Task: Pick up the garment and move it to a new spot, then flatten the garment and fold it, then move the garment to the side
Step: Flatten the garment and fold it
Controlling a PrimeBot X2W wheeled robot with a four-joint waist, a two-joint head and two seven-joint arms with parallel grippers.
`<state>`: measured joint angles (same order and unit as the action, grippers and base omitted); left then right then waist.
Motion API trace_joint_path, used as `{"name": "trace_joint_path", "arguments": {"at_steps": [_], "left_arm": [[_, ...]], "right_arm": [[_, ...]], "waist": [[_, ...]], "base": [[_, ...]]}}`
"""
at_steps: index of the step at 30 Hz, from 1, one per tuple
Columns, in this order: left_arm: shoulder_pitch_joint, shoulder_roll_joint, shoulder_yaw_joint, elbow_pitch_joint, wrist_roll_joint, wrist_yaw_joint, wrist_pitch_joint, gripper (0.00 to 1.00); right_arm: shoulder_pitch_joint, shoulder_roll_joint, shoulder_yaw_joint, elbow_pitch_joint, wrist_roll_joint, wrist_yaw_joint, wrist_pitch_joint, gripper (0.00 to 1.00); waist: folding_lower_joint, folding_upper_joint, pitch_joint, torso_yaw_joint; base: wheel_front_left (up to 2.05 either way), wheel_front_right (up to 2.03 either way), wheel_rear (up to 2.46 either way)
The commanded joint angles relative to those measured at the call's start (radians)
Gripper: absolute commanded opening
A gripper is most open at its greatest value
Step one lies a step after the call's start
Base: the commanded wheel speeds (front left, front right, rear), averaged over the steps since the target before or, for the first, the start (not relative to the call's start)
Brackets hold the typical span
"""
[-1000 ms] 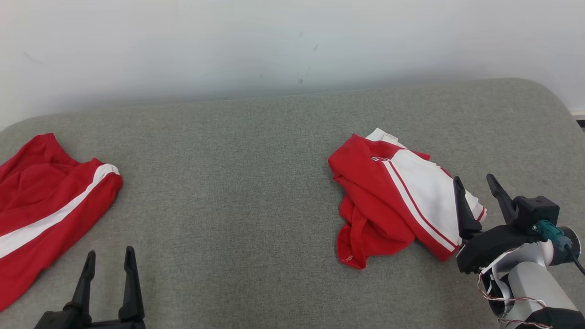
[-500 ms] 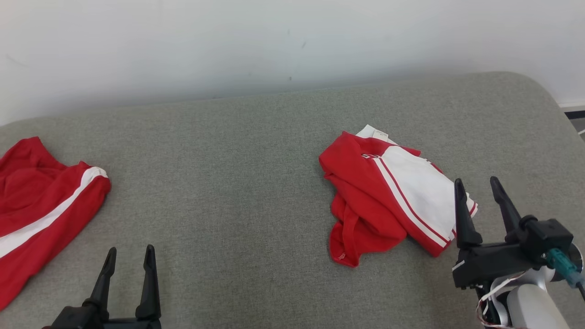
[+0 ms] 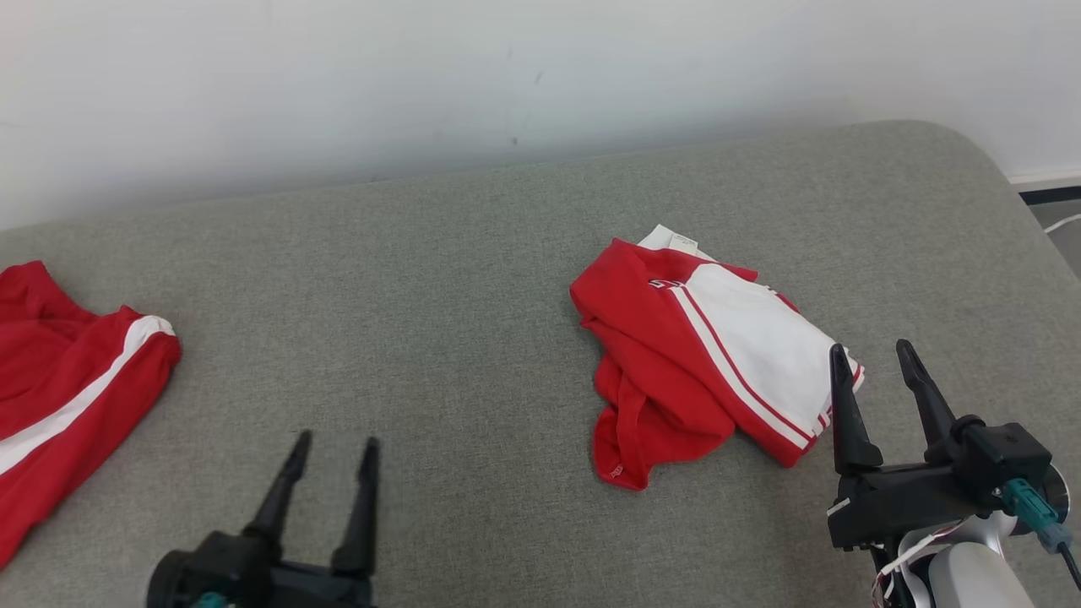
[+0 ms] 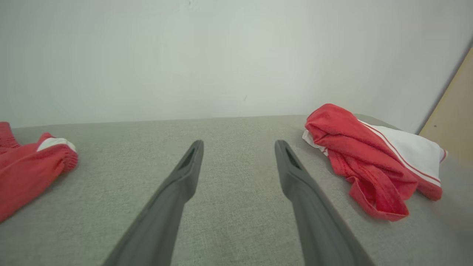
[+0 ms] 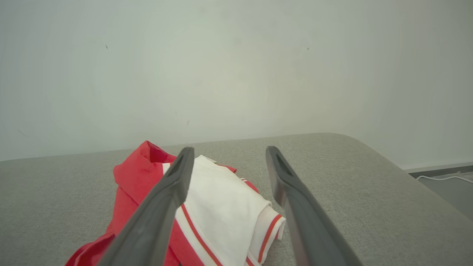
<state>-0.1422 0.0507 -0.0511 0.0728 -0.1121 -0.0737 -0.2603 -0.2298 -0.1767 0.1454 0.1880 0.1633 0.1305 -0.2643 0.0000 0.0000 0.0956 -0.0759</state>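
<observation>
L gripper (image 3: pixel 338 439) moved inward | R gripper (image 3: pixel 870 346) spread | 2 items: garment (image 3: pixel 667 363), 2nd garment (image 3: pixel 51 346)

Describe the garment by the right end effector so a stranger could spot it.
On the grey padded surface below the white wall, look at the right half, ahead of the right end effector. The crumpled garment there has a broad white panel with thin red lines, unlike the red garment at the left edge with one white stripe.

No text can be read. White lettering (image 3: pixel 664 284) is seen on the red part of the garment (image 3: pixel 760 346), and a small white mark (image 3: pixel 615 470) near its red hem, but both are too small to be made out.
</observation>
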Motion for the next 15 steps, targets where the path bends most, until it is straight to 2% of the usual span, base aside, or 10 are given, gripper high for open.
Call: {"name": "trace_joint_path", "arguments": {"at_steps": [1,11,15], "left_arm": [[-0.019,0.0,-0.037,0.015,0.013,-0.012,-0.003,1.0],[-0.119,0.001,-0.315,0.14,0.019,-0.049,-0.003,1.0],[-0.174,0.001,-0.39,0.205,0.006,-0.053,-0.003,1.0]], "right_arm": [[0.007,0.005,0.001,-0.005,-0.004,0.0,-0.003,1.0],[0.006,0.016,-0.004,-0.013,-0.006,0.0,-0.003,1.0],[0.009,0.022,-0.006,-0.014,-0.01,0.0,-0.003,1.0]], "waist": [[0.0,0.0,0.002,-0.006],[0.0,0.0,0.016,-0.063],[0.0,0.0,0.022,-0.082]], "base": [[0.0,0.0,0.0],[0.0,0.0,0.0],[0.0,0.0,0.0]]}}
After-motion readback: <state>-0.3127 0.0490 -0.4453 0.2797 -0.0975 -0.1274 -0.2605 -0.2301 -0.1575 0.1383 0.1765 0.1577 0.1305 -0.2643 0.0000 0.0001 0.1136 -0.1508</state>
